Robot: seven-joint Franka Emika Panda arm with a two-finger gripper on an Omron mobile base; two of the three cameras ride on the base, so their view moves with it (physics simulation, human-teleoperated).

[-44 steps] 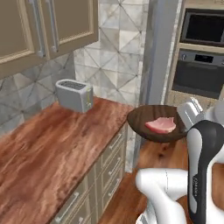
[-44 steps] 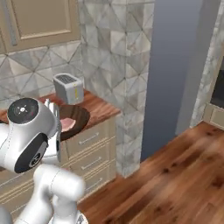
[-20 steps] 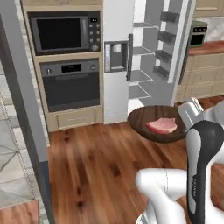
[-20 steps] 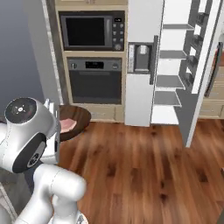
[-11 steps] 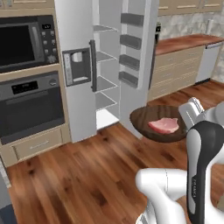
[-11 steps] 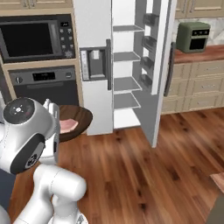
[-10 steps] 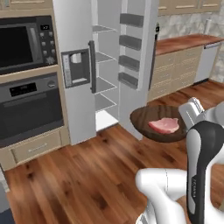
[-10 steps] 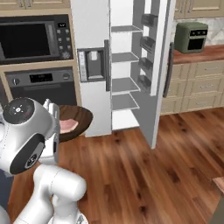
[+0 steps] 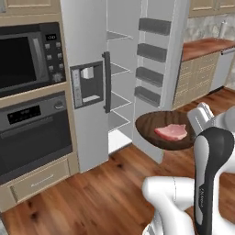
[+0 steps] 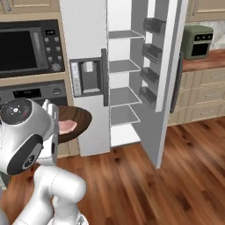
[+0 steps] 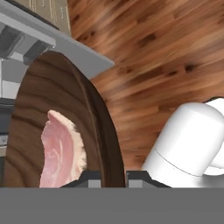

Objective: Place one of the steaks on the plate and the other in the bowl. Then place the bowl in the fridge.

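since half a second back your base has driven forward, so the fridge [image 9: 92, 82] is nearer and looks larger with its open compartment wider in both base views; bowl and meat ride in the same spot against the arm.

bowl [image 9: 165, 130]: dark brown, carried level in the air, pinched by its rim. in the hand view the gripper [image 11: 111, 175] has its tips pressed narrow on either side of the rim, so it is clamped on the bowl, not empty. steak [image 9: 171, 132]: lies flat inside the bowl, just past the pinched rim, toward the side away from the tips.

outward from the pincer: the swung-out fridge door [image 10: 165, 83] with its door bins stands just beyond the bowl's far edge in the left base view. grey shelves [image 10: 124, 115] are further ahead and mostly above bowl height, the lowest nearest to level with it. oven [image 9: 32, 133] and microwave [image 9: 27, 55] stand off to the left of the fridge.

for this step, my judgement:
- keep the bowl flat; a rim grip is one-sided and any tilt could slide the steak out.
- close in slowly and mind the door edge beside the bowl.
- pick a shelf with headroom, bring the bowl in above it, lower until it rests, then let go.
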